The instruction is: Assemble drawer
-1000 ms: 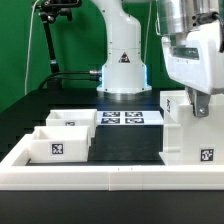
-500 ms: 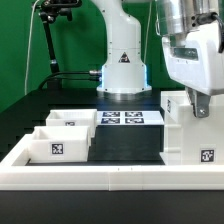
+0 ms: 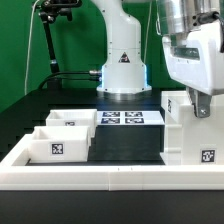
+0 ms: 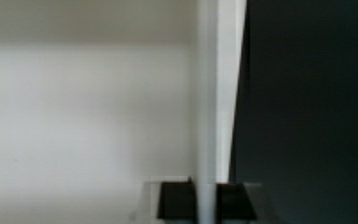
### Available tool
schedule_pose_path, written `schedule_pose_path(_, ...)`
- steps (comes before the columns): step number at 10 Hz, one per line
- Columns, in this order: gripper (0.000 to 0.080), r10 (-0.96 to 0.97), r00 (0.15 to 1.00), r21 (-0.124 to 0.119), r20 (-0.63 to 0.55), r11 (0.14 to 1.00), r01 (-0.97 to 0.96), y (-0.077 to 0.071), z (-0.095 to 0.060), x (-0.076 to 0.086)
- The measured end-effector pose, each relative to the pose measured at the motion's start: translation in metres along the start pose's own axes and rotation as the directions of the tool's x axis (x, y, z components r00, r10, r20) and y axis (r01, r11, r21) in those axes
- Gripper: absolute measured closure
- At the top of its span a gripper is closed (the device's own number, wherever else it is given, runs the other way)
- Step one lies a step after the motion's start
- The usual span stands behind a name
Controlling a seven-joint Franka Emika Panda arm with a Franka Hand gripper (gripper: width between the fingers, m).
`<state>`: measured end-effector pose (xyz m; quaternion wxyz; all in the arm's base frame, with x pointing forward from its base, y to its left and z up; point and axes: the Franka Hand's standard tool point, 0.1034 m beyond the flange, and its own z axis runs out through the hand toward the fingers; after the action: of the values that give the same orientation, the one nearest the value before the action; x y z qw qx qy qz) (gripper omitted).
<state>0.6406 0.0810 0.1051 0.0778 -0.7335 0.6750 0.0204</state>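
Nothing has moved: the end effector (image 3: 202, 106) stays pinching the drawer shell's (image 3: 190, 135) thin wall.

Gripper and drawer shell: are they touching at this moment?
Touching. In the wrist view, the gripper has a finger on each side of the drawer shell wall edge, with no visible gap. The exterior view shows the gripper at the shell's top.

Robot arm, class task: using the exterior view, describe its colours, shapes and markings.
The arm is glossy white with rounded, bulbous segments. Its base carries a small black triangular logo and a blue glow along the bottom edge. The hand is a boxy white-grey block with grey fingers.
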Motion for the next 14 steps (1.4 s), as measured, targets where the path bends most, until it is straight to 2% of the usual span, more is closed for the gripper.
schedule_pose_path(1, 0.0674, -0.005, 1.0, 0.0, 0.0, 1.0, 0.005, 0.0, 0.0, -0.001)
schedule_pose_path(3, 0.0387, -0.014, 1.0, 0.0, 0.001, 1.0, 0.014, 0.0, 0.0, -0.002)
schedule_pose_path(4, 0.0387, -0.017, 1.0, 0.0, 0.001, 1.0, 0.017, 0.0, 0.0, -0.002)
schedule_pose_path(5, 0.0222, -0.019, 1.0, 0.0, 0.001, 1.0, 0.019, 0.0, 0.0, -0.003)
schedule_pose_path(6, 0.0162, -0.022, 1.0, 0.0, 0.001, 1.0, 0.022, 0.0, 0.0, -0.003)
schedule_pose_path(8, 0.0153, -0.047, 0.999, 0.001, 0.002, 0.999, 0.047, 0.001, -0.001, -0.005)
schedule_pose_path(9, 0.0153, -0.103, 0.995, 0.0, 0.012, 0.995, 0.103, 0.012, -0.008, -0.011)
schedule_pose_path(11, 0.0151, -0.214, 0.976, 0.017, 0.032, 0.977, 0.214, 0.032, -0.033, -0.015)
schedule_pose_path(13, 0.0151, -0.303, 0.952, 0.032, 0.032, 0.953, 0.302, 0.055, -0.058, -0.008)
schedule_pose_path(14, 0.0151, -0.328, 0.944, 0.045, 0.033, 0.944, 0.327, 0.065, -0.062, -0.001)
